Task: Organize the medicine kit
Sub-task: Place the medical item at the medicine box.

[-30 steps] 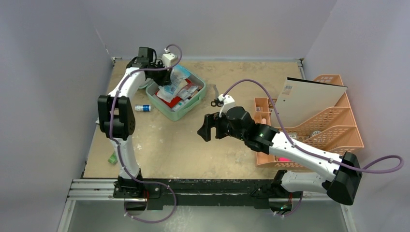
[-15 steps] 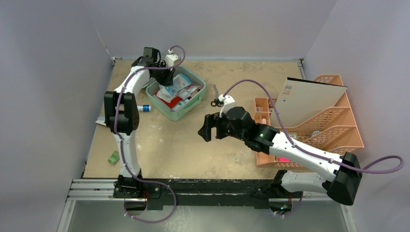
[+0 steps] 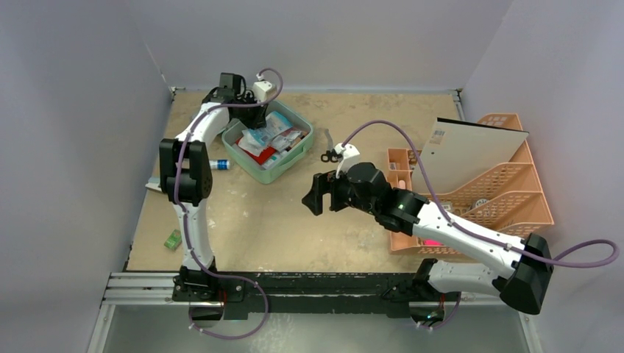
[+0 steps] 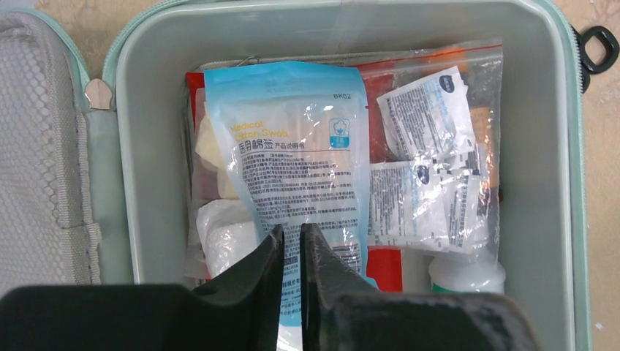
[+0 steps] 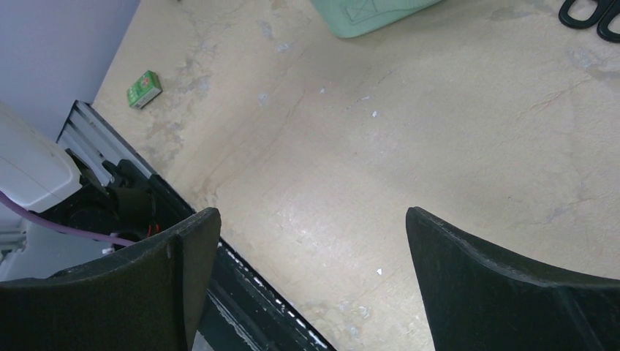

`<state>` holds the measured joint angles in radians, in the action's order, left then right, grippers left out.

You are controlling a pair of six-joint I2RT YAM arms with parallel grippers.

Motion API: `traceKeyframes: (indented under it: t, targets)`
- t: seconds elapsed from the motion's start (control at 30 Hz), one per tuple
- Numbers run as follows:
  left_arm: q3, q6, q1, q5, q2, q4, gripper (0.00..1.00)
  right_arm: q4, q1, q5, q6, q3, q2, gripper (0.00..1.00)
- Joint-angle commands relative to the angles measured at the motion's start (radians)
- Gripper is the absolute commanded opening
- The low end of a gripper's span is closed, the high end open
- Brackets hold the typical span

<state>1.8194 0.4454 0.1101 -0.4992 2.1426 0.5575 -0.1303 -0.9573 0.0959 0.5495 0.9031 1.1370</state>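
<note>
The mint-green medicine kit (image 3: 300,154) lies open at the back left, with several packets inside. In the left wrist view its wall (image 4: 150,80) frames a blue cotton swab packet (image 4: 296,139), clear bags of white sachets (image 4: 431,146) and a white bottle cap (image 4: 468,274). My left gripper (image 4: 292,238) hovers over the swab packet. Its jaws are nearly together and hold nothing. It also shows in the top view (image 3: 246,118). My right gripper (image 3: 312,195) is open and empty above bare table in front of the kit (image 5: 365,14).
A small bottle (image 3: 217,165) lies left of the kit. A small green box (image 3: 173,240) lies near the front left edge, also in the right wrist view (image 5: 143,88). Black scissors (image 3: 328,155) lie right of the kit. A peach rack (image 3: 508,187) holds a white board (image 3: 471,151).
My left arm has swung its elbow to the right and shifted its wrist slightly over the kit's back edge. The right arm has barely moved.
</note>
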Motion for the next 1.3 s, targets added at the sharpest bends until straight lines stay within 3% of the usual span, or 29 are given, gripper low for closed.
traceKeyframes:
  t: [0.0, 0.17, 0.77, 0.93, 1.27]
  targets:
    - [-0.030, -0.031, 0.003, -0.020, -0.022, -0.091, 0.09, 0.005, -0.004, 0.035, -0.007, 0.012, -0.043, 0.99]
    - [-0.049, -0.045, 0.003, 0.000, 0.002, -0.101, 0.06, 0.000, -0.004, 0.046, -0.013, 0.013, -0.047, 0.99]
    - [-0.155, -0.095, 0.003, 0.054, -0.006, -0.161, 0.07, -0.002, -0.004, 0.048, -0.010, 0.003, -0.059, 0.99]
    - [-0.142, -0.105, 0.003, 0.037, -0.057, -0.166, 0.11, 0.006, -0.004, 0.044, -0.008, 0.000, -0.059, 0.99]
    - [-0.129, -0.211, 0.003, -0.034, -0.236, -0.169, 0.29, 0.021, -0.004, 0.038, 0.004, -0.005, -0.049, 0.99]
